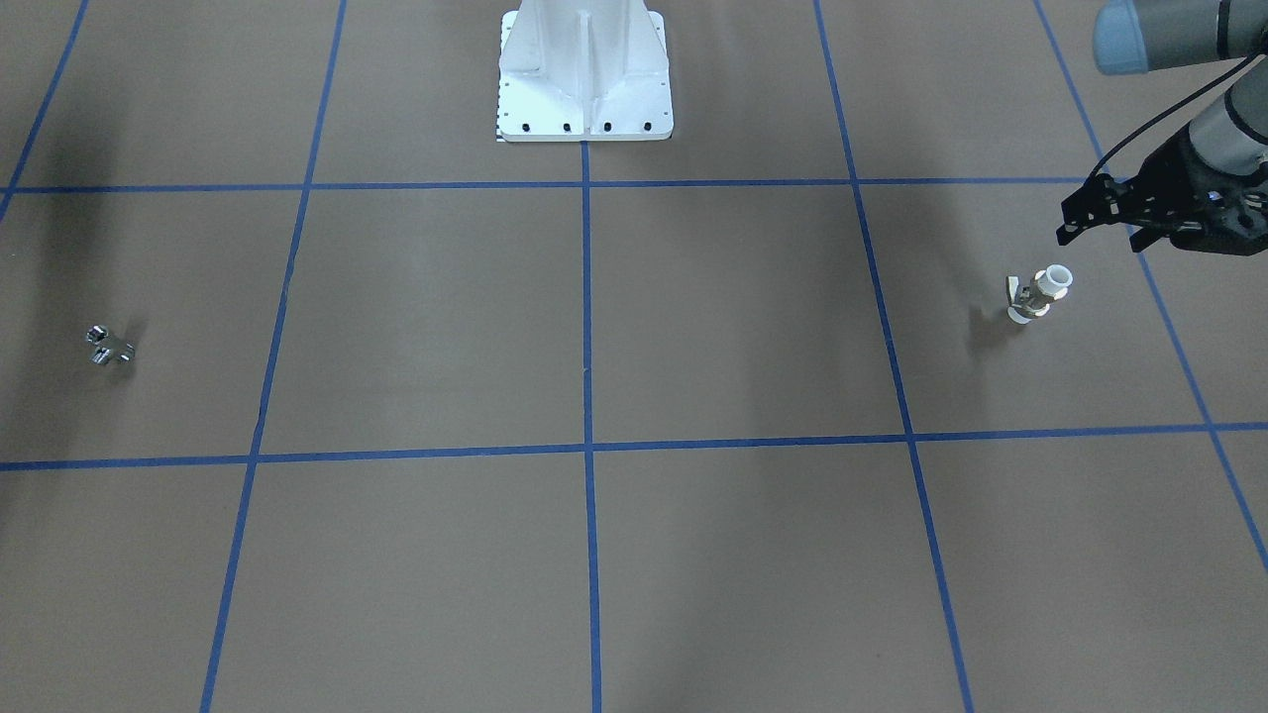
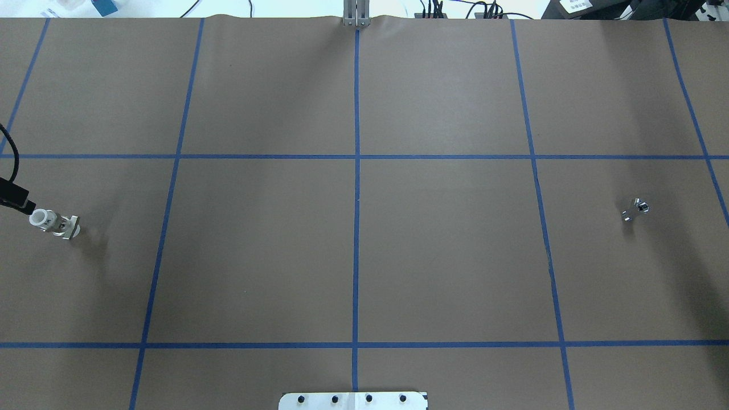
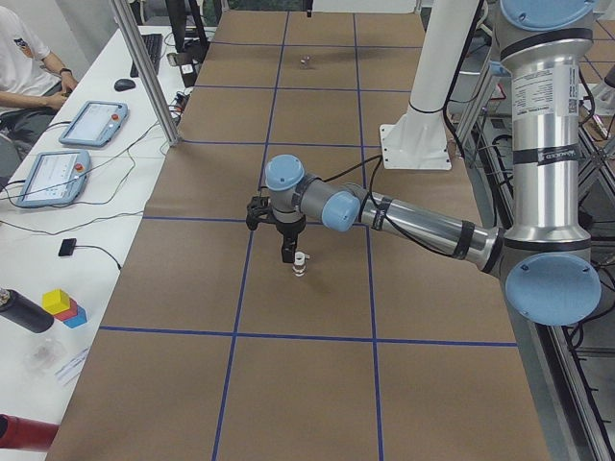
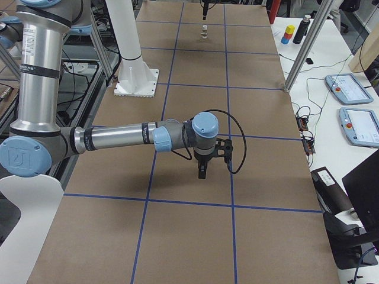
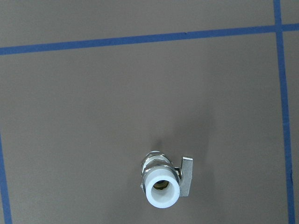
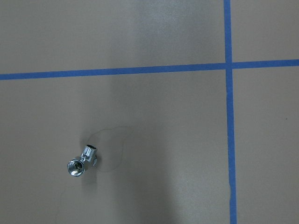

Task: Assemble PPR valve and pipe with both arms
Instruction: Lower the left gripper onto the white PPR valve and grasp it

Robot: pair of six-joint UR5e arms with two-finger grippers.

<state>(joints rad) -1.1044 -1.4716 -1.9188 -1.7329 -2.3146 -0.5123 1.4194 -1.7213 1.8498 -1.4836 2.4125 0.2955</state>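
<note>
The PPR valve (image 1: 1035, 295) stands on end on the brown table at my left side, white ring up and lever to one side. It also shows in the overhead view (image 2: 54, 222), the exterior left view (image 3: 301, 264) and the left wrist view (image 5: 161, 184). My left gripper (image 1: 1100, 238) hovers open just above and beside it, empty. The chrome pipe (image 1: 107, 346) lies alone on my right side, and shows in the overhead view (image 2: 634, 209) and the right wrist view (image 6: 83, 161). My right gripper (image 4: 202, 170) hangs over that spot, pointing down. It is open.
The white bolted pedestal (image 1: 584, 74) stands at the table's robot-side edge in the middle. Blue tape lines (image 2: 357, 228) divide the brown surface into squares. Tablets (image 3: 58, 163) and cables lie on a side table with a seated operator.
</note>
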